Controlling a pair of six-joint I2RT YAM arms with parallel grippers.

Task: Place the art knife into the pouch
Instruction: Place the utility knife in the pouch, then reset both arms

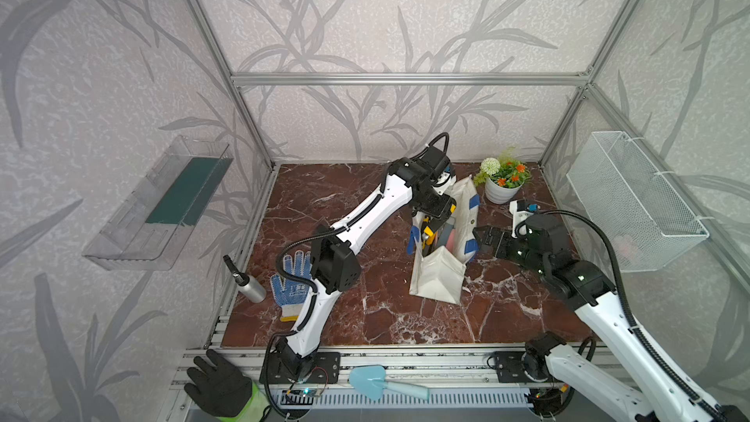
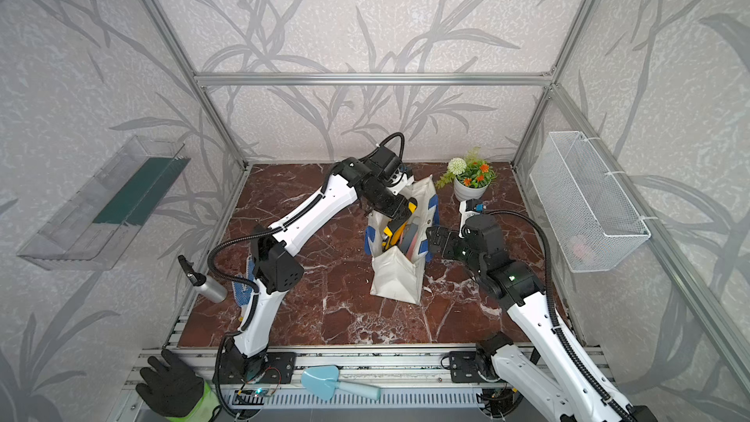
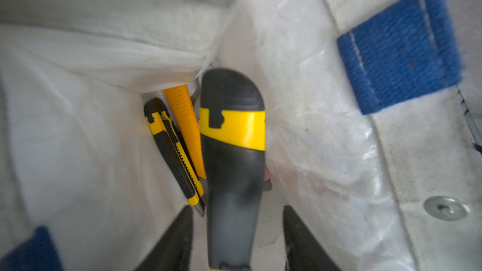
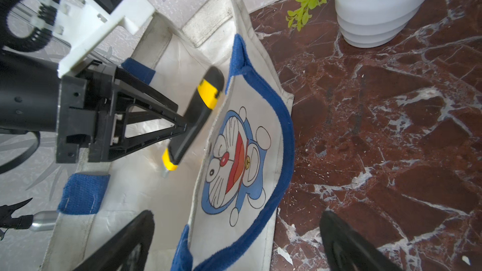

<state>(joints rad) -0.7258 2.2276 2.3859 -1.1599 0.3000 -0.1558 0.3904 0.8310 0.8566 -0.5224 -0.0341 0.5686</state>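
Observation:
The white pouch [image 1: 438,278] [image 2: 395,278] stands open on the marble table, with its blue cat print [image 4: 234,152] facing my right wrist camera. My left gripper [image 3: 238,208] [image 1: 436,213] reaches down into the pouch mouth. The black and yellow art knife [image 3: 232,152] [image 4: 195,116] hangs blurred between its fingers, with a gap on each side. Two more cutters, a yellow-black one [image 3: 174,152] and an orange one [image 3: 186,126], lie at the pouch bottom. My right gripper [image 4: 237,215] [image 1: 483,237] is wide open, just to the right of the printed side wall.
A white flower pot [image 1: 501,190] stands behind the pouch. A wire mesh basket [image 1: 633,200] hangs on the right wall and a clear shelf [image 1: 162,205] on the left. A dotted glove [image 1: 290,286] and a silver bottle [image 1: 247,284] lie front left.

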